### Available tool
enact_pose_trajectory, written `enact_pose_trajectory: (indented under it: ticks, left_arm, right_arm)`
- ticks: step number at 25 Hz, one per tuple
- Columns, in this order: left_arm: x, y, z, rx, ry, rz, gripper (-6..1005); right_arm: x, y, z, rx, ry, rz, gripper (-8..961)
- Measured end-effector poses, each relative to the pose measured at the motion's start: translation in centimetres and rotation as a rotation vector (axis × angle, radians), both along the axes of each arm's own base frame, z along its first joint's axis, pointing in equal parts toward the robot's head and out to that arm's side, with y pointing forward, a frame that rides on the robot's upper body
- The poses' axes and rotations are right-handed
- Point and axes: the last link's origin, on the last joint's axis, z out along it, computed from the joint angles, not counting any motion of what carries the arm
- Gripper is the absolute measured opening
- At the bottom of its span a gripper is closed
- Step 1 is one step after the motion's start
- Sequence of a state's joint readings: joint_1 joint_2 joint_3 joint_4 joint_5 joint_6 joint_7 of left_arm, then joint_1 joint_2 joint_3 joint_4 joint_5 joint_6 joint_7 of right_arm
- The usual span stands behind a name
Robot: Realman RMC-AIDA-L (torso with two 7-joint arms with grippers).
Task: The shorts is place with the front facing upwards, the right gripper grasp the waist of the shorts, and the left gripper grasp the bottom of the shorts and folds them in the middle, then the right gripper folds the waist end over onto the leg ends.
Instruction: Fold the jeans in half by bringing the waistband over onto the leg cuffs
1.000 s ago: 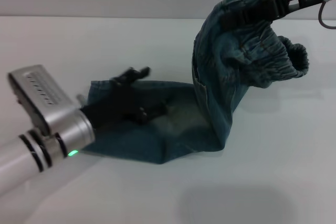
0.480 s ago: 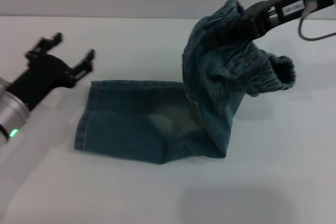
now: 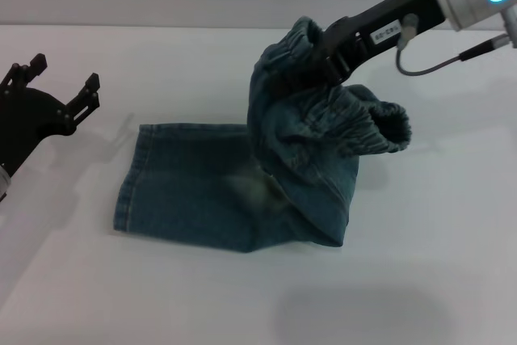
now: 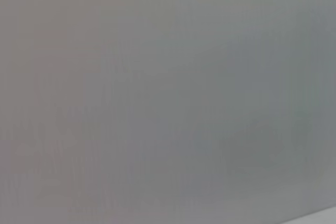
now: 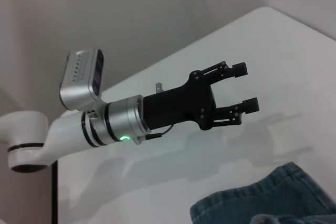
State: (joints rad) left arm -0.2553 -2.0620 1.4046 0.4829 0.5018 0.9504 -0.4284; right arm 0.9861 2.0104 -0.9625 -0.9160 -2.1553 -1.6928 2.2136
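Observation:
The blue denim shorts (image 3: 194, 191) lie folded lengthwise on the white table (image 3: 420, 280), leg ends flat at the left. My right gripper (image 3: 321, 48) is shut on the elastic waist (image 3: 355, 123) and holds it lifted above the middle of the shorts, so the fabric hangs in a bunched fold. My left gripper (image 3: 65, 73) stands open at the table's far left, apart from the leg ends with nothing between its fingers. The right wrist view shows that left gripper (image 5: 249, 85) open above the table, and a corner of denim (image 5: 278, 198) below it. The left wrist view shows only blank grey.
The table's back edge (image 3: 161, 27) meets a grey wall. A cable (image 3: 452, 58) loops from the right arm above the table's right side.
My left gripper has let go and drawn back to the left, off the shorts. My right gripper has carried the lifted waist leftward and lower, over the leg part.

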Motion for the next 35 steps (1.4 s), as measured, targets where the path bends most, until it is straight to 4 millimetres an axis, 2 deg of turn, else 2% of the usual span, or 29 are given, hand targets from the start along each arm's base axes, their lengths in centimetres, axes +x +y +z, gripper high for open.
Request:
enact_pose_trajectory:
  ticks: [13,19,24,29,35]
  left_arm:
    - [-0.7,-0.3,-1.0,-0.031,0.000,0.032,840]
    - [-0.9,-0.2,-1.4,-0.042,-0.005,0.046,840]
    - [-0.9,-0.2,-1.7,-0.052,-0.006,0.051,840]
    - [-0.9,0.0,-1.9,-0.062,-0.006,0.054,840]
    - [-0.9,0.0,-2.2,-0.071,-0.009,0.058,840]
  right_arm:
    - [-1.4,0.1,-3.3,-0.034,-0.017,0.069,76]
    - [-2.2,0.0,-4.7,-0.048,-0.062,0.117,197]
    - [-2.6,-0.2,-5.2,-0.058,-0.080,0.143,426]
    - [-2.6,-0.6,-5.7,-0.080,-0.112,0.194,511]
    - [-2.6,-1.3,-6.9,-0.116,-0.207,0.312,512]
